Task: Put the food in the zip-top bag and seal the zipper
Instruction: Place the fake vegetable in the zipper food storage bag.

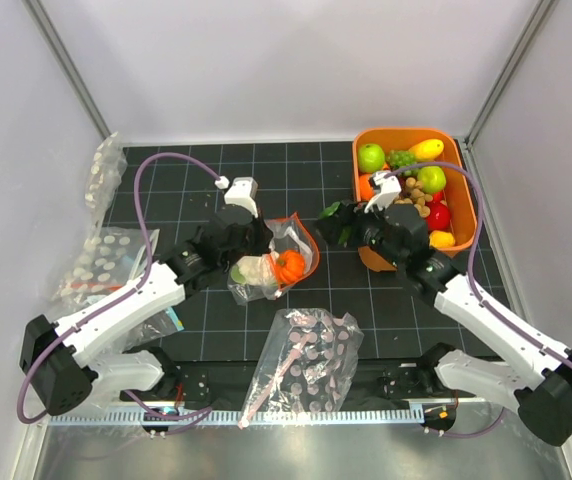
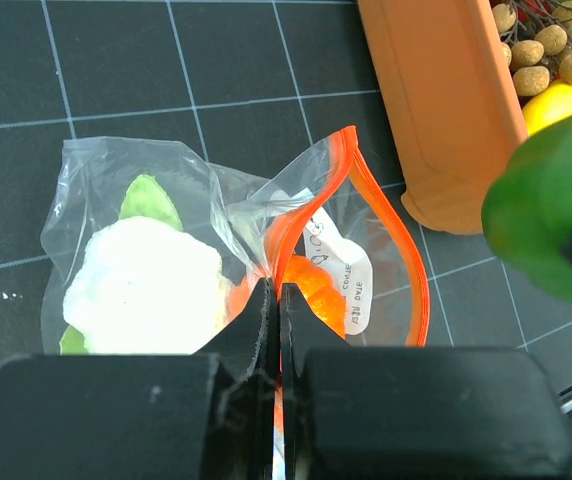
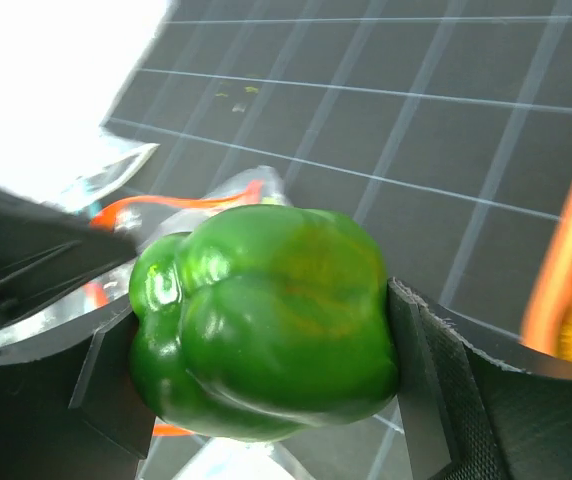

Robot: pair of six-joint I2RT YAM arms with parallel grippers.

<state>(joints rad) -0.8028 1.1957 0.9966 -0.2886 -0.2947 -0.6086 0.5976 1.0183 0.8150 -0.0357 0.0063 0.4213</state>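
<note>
pink-dotted bag (image 1: 306, 360): lies near the front edge, between the two arm bases. Not the target, so ignore it.
left fingers (image 2: 264, 310): pressed fully together, pinching the near lip of the zip-top bag (image 2: 96, 190) right at the zipper (image 2: 425, 300). Reads as an anchor grip that keeps the mouth propped up and gaping toward the other arm.
zip-top bag: sits mid-tabletop (image 1: 186, 190) with its mouth turned to the right. The strip is bowed into an open loop and is unsealed.
contents: the cauliflower (image 2: 141, 280) is deep at the closed end. The orange piece (image 2: 311, 285) is just inside the mouth, right beside the pinch.
right fingers (image 3: 426, 395): spread wide and clamped on both flanks of the bell pepper (image 3: 266, 310). The pepper is held above the tabletop, just beside the bag mouth and not in yet. The side grip probably leaves its front free to go into the opening first.
orange bin (image 2: 436, 110): far right, holding other toy produce. Its wall is close to the bag mouth.
progress: two of three pieces are in. The pepper and the seal remain.
risk: the orange piece crowds the mouth, so the pepper may jam against it or fold the lip shut.
</note>
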